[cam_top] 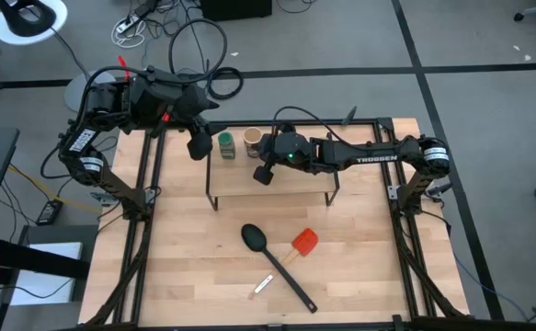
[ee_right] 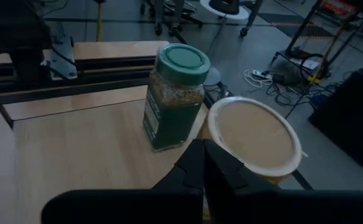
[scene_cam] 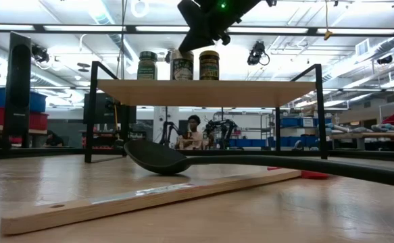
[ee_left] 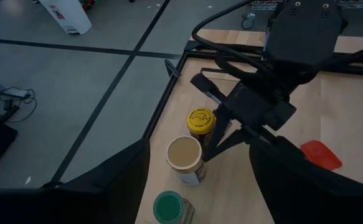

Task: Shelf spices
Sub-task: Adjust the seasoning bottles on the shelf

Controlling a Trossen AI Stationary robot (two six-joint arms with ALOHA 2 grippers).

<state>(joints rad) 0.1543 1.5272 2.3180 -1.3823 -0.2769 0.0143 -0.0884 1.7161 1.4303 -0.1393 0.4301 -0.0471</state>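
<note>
High view: three small cylindrical spice jars, green-topped [cam_top: 225, 141], tan-lidded [cam_top: 252, 138] and yellow [ee_left: 200, 121], stand along the far edge of the wooden-topped, black-legged shelf [cam_top: 277, 184]. Right gripper [cam_top: 262, 174], shut and empty, hovers just beside them; a careless sweep could topple one. Left gripper [cam_top: 199, 147] waits open, holding nothing, at the shelf's left end.

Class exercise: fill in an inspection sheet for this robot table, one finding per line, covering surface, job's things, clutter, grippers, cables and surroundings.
Surface: light wooden table, flat.
Job's things: green-lidded jar, tan-lidded jar and yellow-lidded jar all upright in a row on the shelf.
Clutter: black spoon and red spatula lie in front of the shelf.
Grippers: left gripper open beside the green-lidded jar; right gripper shut, above the row of jars.
Cables: black loops on the floor behind the table.
Surroundings: a person sits in the room beyond.
</note>
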